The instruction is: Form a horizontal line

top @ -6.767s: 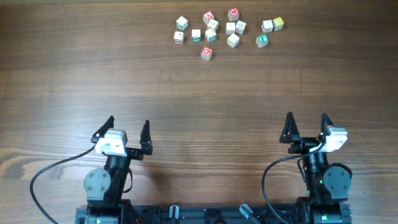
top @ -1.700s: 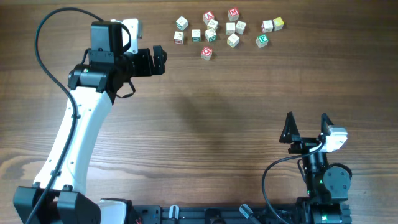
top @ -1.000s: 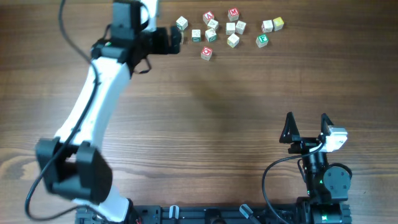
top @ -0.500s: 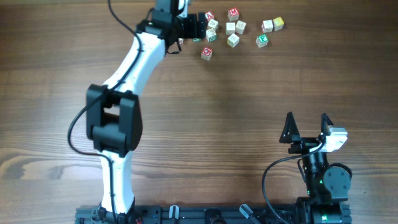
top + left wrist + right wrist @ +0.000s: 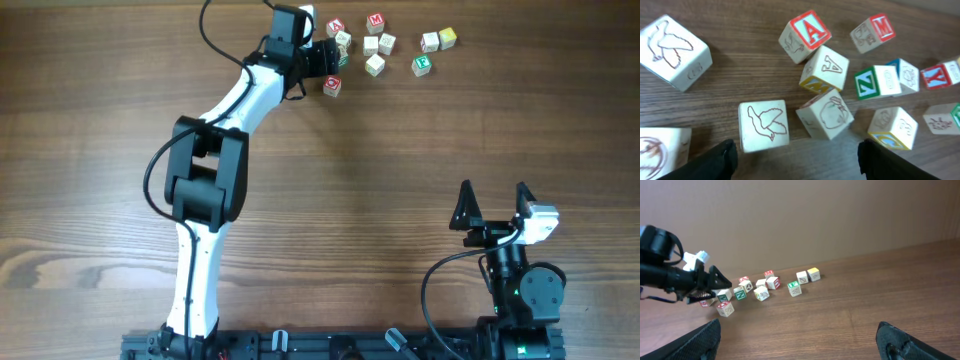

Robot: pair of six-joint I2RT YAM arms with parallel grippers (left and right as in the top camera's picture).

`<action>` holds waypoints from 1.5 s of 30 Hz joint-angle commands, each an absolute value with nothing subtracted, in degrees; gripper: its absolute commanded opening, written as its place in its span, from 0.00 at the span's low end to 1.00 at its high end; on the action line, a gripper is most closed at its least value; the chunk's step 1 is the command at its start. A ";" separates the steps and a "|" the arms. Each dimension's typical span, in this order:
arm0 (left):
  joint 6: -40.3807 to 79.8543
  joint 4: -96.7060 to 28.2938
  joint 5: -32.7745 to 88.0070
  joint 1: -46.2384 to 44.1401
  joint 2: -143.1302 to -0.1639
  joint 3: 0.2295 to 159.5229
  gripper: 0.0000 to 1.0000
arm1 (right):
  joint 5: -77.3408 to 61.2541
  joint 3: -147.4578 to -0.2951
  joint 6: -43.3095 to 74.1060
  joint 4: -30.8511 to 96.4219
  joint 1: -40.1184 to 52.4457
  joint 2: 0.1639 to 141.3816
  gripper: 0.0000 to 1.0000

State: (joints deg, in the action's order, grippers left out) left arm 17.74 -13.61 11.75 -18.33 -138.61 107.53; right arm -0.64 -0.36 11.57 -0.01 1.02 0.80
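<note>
Loosely scattered cubes (image 5: 825, 114) lie just ahead of the spread left jaws.

Loose letter cubes (image 5: 375, 65) lie scattered on the wooden table (image 5: 400, 180), some touching.

Wood-grain table (image 5: 420, 180) w/ several small letter cubes (image 5: 374, 64) scattered loose near far edge, none stacked. Red M cube (image 5: 375, 20) furthest back, red A cube (image 5: 335, 26) to its left, green-sided cube (image 5: 421, 65) & yellow-sided cube (image 5: 447, 37) toward right end, red-faced cube (image 5: 332, 86) alone, nearest front. Close-up from left wrist: bird-picture cube (image 5: 763, 125) flat on wood, green Z cube (image 5: 875, 82) further along.
</note>
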 commanded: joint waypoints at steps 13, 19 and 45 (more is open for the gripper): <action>18.48 -9.13 7.38 -18.24 -144.18 108.77 0.73 | -1.21 -0.30 10.66 -0.30 0.78 0.80 1.00; 18.50 -7.03 7.38 -18.22 -144.18 108.77 0.44 | -1.21 -0.30 10.66 -0.30 0.78 0.80 1.00; 18.50 -20.86 7.35 -18.26 -127.70 108.77 0.23 | -1.21 -0.30 10.66 -0.30 0.78 0.80 1.00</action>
